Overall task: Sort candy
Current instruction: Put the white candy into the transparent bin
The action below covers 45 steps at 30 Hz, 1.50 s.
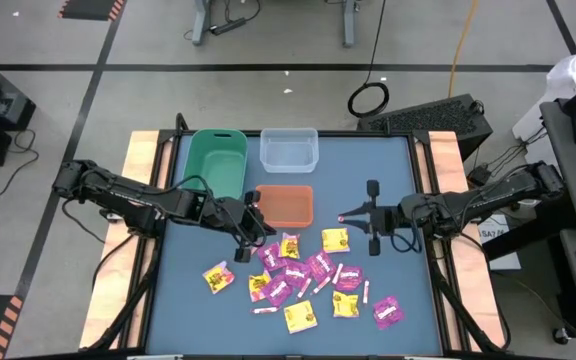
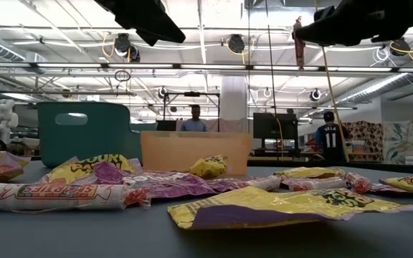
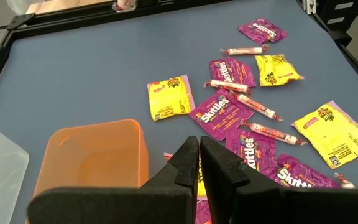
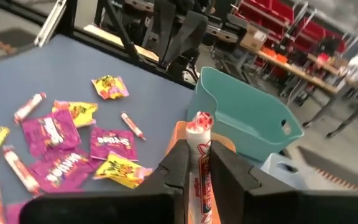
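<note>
Many candies (image 1: 303, 280) lie scattered on the blue table's near half: yellow packets, magenta packets (image 3: 219, 112) and thin pink-white sticks (image 3: 257, 106). My right gripper (image 1: 346, 215) hovers right of the orange bin (image 1: 286, 205), shut on one pink-white stick (image 4: 199, 134). My left gripper (image 1: 256, 232) hangs shut and empty above the table, just near of the orange bin's left corner and beside the pile; its own view shows the shut fingertips (image 3: 199, 152). A green bin (image 1: 218, 165) and a clear bin (image 1: 289, 150) stand behind. My right gripper pinches the pink-white stick between its two fingers (image 4: 176, 165), holding its shaft (image 4: 199, 155) a little below the twisted end (image 4: 199, 121), which juts out past the fingertips. The fingers come about level from the table's right. The stick (image 2: 299, 43) hangs nearly upright, well clear of the table.
The three bins stand in the table's far half, the orange one (image 2: 194, 150) closest to the pile. Bare blue table lies left of the pile (image 3: 73, 68) and right of it. Raised wooden rails run along the table's left and right sides (image 1: 143, 200). People stand far behind the table.
</note>
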Each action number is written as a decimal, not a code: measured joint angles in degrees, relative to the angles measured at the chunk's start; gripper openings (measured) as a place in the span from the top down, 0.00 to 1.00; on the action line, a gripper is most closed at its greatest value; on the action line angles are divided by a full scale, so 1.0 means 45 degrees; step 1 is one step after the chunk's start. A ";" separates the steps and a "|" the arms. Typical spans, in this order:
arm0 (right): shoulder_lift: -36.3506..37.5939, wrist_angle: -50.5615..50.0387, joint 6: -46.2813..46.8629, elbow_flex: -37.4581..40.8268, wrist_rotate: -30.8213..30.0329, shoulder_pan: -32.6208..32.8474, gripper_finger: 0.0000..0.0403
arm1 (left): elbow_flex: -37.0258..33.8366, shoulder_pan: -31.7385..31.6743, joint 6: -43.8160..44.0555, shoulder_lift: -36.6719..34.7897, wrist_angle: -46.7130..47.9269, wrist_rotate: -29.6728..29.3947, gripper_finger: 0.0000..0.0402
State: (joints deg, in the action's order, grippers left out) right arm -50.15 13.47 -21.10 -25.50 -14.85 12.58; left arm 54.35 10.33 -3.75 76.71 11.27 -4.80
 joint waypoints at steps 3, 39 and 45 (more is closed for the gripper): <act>0.0000 -0.0010 -0.1222 0.0000 0.0015 0.0000 0.90 | 0.0000 0.0000 -0.0008 0.0000 0.0000 -0.0001 0.94; 0.0000 -0.0287 -0.1175 0.0005 -0.0009 0.0000 0.90 | 0.0000 0.0000 -0.0029 0.0000 0.0000 -0.0005 0.94; 0.0000 -0.0287 0.1502 0.0005 -0.0018 0.0000 0.90 | 0.0000 0.0000 -0.0029 0.0000 0.0000 -0.0005 0.94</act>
State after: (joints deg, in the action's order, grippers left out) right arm -50.15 12.19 -14.34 -25.47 -14.94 12.58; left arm 54.35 10.33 -3.88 76.71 11.27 -4.82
